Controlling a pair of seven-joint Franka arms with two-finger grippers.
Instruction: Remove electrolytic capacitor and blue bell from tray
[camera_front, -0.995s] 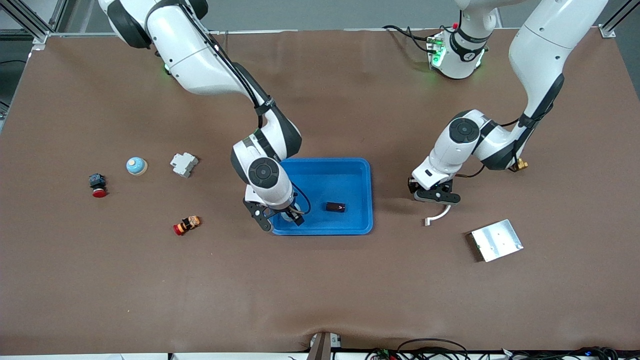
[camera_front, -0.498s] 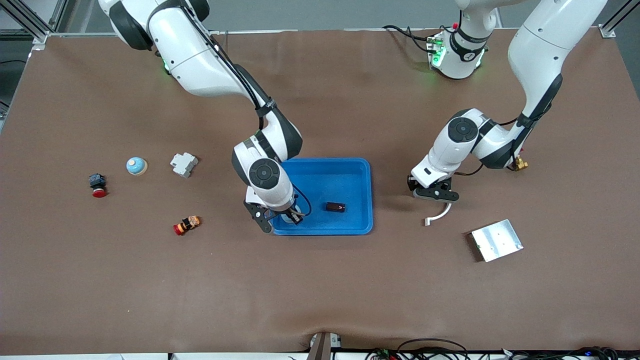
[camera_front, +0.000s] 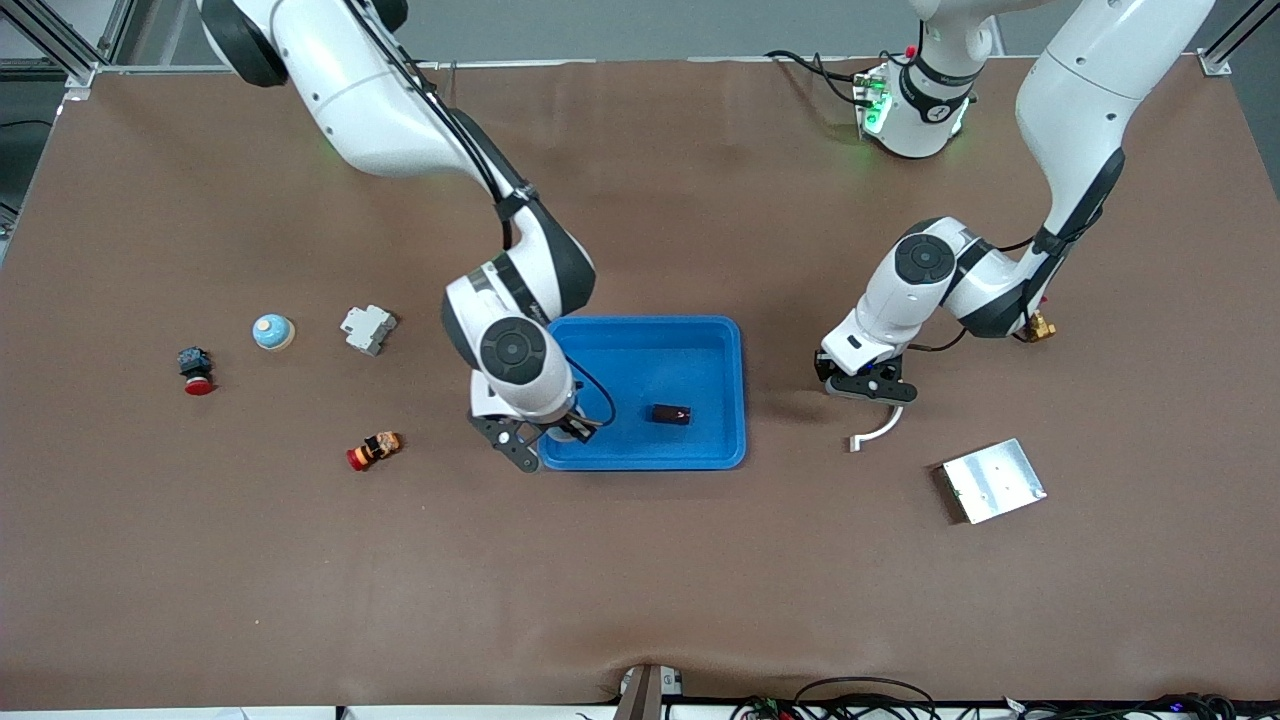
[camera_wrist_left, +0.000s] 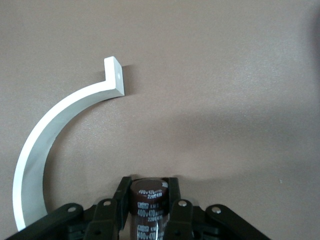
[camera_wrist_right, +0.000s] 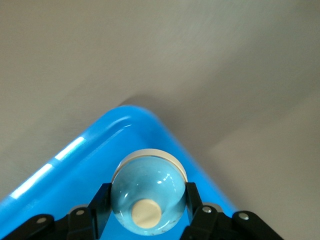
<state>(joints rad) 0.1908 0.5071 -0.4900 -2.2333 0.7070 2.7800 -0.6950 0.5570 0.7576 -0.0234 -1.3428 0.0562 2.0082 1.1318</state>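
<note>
Right gripper (camera_front: 553, 440) shifted over tray (camera_front: 650, 325) corner, jaws clenched on blue bell (camera_wrist_right: 148, 194); left gripper (camera_front: 868, 392) (over desk (camera_front: 640, 580)) grasped second capacitor (camera_wrist_left: 148, 207); electrolytic capacitor (camera_front: 671, 413) lay in tray.

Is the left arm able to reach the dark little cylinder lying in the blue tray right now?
Probably not yet: the left end effector is shut on another capacitor over the table beside the tray. Nothing covers the cylinder, so once emptied it likely reaches.
</note>
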